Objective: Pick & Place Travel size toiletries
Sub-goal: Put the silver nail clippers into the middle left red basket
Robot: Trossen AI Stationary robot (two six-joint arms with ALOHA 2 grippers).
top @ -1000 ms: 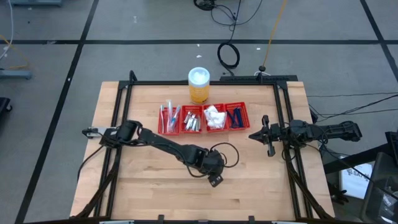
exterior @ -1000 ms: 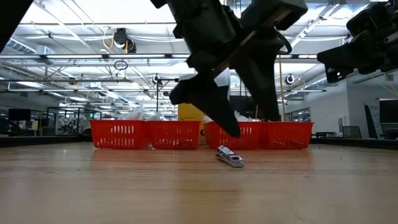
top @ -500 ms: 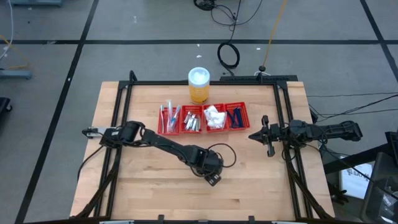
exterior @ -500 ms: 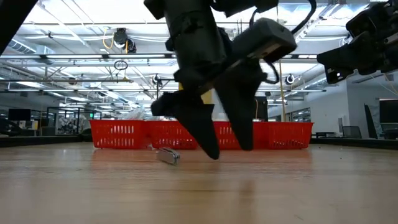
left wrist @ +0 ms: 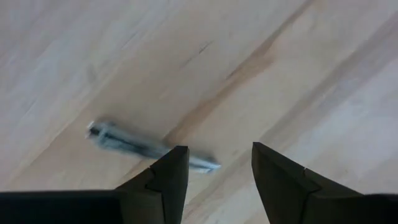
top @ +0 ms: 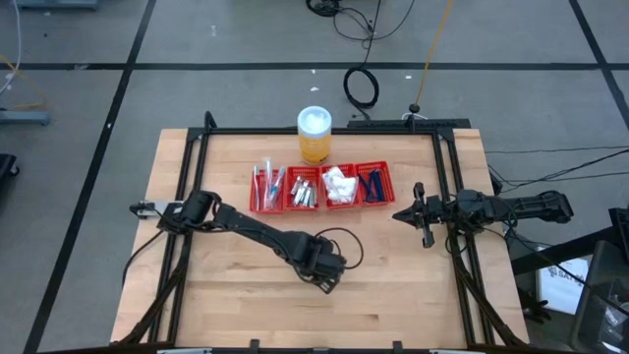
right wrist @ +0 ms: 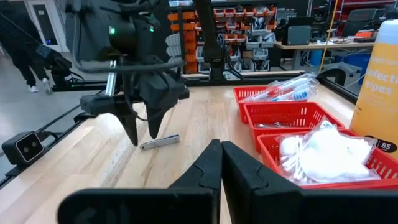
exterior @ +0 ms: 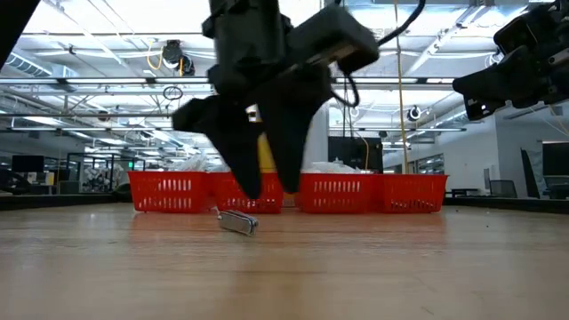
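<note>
**Lining up on the loose nail clipper**

A silvery nail clipper lies flat on the wood surface (top: 226,295), at 6 o'clock from the red tray (top: 322,187). The left end effector (exterior: 262,188) hovers just beside it, unclenched, apparently empty. Centre both fingers astride before closing. The right end effector (right wrist: 220,149) waits clenched at 3 o'clock.

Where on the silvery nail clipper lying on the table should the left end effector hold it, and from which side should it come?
Probably at the middle of the silvery nail clipper, from straight above. It lies flat on the bare wooden table, long and thin, so fingers across its narrow width fit best.
</note>
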